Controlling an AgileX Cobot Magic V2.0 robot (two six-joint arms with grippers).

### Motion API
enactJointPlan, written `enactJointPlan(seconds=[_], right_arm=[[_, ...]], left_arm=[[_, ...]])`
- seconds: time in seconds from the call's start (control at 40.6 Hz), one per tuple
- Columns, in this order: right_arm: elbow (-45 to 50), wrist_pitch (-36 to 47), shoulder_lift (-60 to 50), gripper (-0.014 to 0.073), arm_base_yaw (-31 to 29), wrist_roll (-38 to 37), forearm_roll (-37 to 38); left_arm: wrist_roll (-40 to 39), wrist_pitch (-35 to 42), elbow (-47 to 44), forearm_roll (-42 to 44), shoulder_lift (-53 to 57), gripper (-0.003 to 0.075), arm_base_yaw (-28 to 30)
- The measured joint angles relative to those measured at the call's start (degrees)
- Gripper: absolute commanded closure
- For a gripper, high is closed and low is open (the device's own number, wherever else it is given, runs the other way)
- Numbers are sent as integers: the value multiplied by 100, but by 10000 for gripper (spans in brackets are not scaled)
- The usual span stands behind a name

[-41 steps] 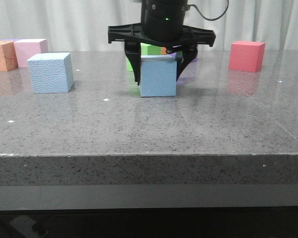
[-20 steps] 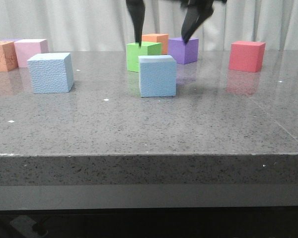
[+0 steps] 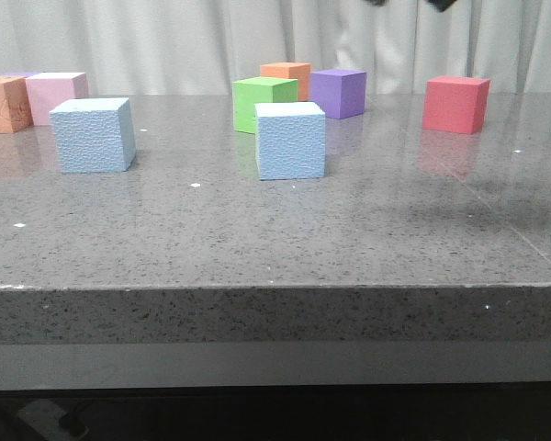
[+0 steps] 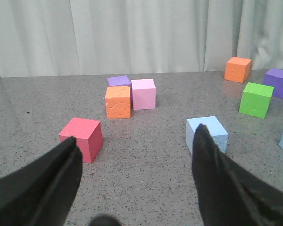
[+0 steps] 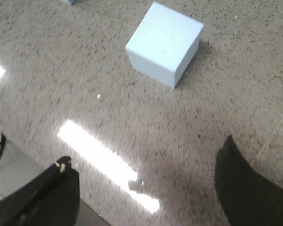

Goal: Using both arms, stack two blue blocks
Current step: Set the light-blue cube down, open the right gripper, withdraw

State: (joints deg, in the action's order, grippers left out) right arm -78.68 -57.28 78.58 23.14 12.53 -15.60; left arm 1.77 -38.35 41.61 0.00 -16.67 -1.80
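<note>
Resting mid-bench, one blue block is free for stacking; second blue block sits well left. Left pincer and right pincer are spread, empty.

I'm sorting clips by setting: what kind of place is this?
Probably a robot test bench, not a home: a bare speckled stone table, scattered coloured foam blocks such as a blue block, and a plain pale curtain behind.

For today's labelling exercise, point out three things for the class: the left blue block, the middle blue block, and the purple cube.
left blue block (image 3: 92, 138), front view, middle of its pebbled front face.
middle blue block (image 3: 291, 145), front view, middle of its front face.
purple cube (image 3: 336, 96), front view, middle of its front face.
</note>
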Motion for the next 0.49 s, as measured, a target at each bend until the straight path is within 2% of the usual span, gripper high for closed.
enactJointPlan(seconds=[0.222, 0.492], right_arm=[[1230, 168, -1515, -2, -9, 199, -73], [2298, 592, -3067, -2, -9, 221, -63]], left_arm=[[0, 0, 0, 0, 0, 231, 0], [0, 0, 0, 0, 0, 231, 0]])
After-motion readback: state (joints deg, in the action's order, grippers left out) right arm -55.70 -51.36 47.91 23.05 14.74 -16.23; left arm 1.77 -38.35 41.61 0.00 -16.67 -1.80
